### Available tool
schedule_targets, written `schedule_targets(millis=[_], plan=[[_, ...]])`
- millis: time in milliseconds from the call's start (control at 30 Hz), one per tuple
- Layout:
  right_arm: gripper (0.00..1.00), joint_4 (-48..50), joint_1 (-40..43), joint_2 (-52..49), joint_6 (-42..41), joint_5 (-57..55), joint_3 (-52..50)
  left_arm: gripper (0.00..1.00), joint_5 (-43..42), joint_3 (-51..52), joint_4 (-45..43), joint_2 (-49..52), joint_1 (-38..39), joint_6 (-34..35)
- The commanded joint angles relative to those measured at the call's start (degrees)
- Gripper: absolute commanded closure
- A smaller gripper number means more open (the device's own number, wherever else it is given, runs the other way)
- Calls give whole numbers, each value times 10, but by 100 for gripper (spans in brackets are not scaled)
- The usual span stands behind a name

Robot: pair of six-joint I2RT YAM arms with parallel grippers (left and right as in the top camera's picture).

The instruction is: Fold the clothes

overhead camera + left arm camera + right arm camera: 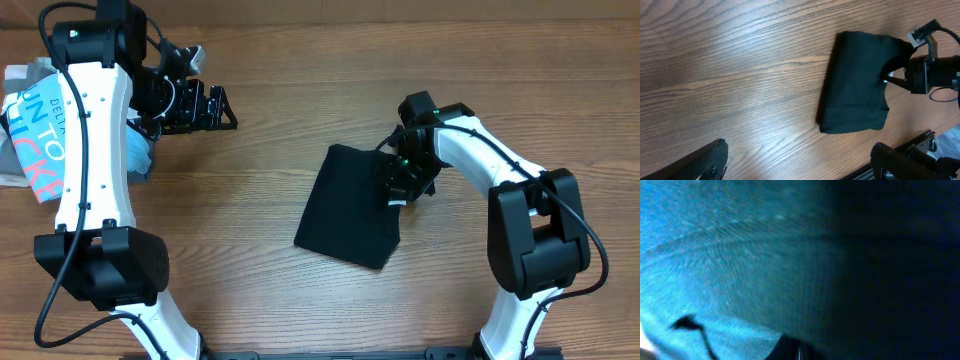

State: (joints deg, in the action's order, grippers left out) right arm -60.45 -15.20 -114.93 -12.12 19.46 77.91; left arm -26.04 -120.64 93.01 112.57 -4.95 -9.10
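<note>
Overhead: black T-shirt lies folded into a compact slanted rectangle on the wooden table, a little to the 3 o'clock side of centre. Its long axis runs roughly from 12 down to 6, tilted so the lower end swings toward 7. Surface flat over most of its area.

Right gripper sits on the shirt's 3 o'clock edge, near the upper corner, touching the cloth. Arm reaches in from the 4 o'clock side of the table.

Left wrist view: same edge of the shirt rises in a small peak toward the right gripper, with cloth drawn up against the fingers. The jaws look narrow and pinched on that fold of fabric; the exact contact is partly hidden by the cloth itself. The rest of the shirt lies down on the wood.

Right wrist view: frame filled with out-of-focus weave, blue-tinted on the 9 o'clock side and near black toward 3. Lens is very near the fabric; fingers cannot be made out here.

Left gripper is at about 10 o'clock from the shirt, well apart from it, above bare wood. Its fingers show at the two lower corners of its own camera, spread wide, nothing between them.

Light-blue printed shirt lies at the table's 9 o'clock edge, partly under the left arm, well apart from the black one.
</note>
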Motion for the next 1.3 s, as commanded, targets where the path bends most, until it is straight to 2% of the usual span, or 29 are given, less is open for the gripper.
schedule_targets(millis=[0,267,533,733,800,967,1033,1267], plan=[[96,-15,20,2,-35,-73,-19,7,2,2,-1,6,2,3],[96,-41,38,10,-60,-94,-2,7,2,2,-3,6,2,3],[96,-115,38,58,-59,-94,73,6,2,2,-3,6,2,3],[82,-187,38,87,-55,-120,134,6,1,2,-3,6,2,3],[80,-194,37,88,-55,-118,141,6,1,2,-5,6,2,3],[79,-133,33,87,-39,-109,131,6,1,2,-10,6,2,4],[74,-104,35,86,-40,-108,120,6,1,2,-9,6,2,4],[74,-57,56,85,-40,-99,49,6,2,2,-5,6,2,3]])
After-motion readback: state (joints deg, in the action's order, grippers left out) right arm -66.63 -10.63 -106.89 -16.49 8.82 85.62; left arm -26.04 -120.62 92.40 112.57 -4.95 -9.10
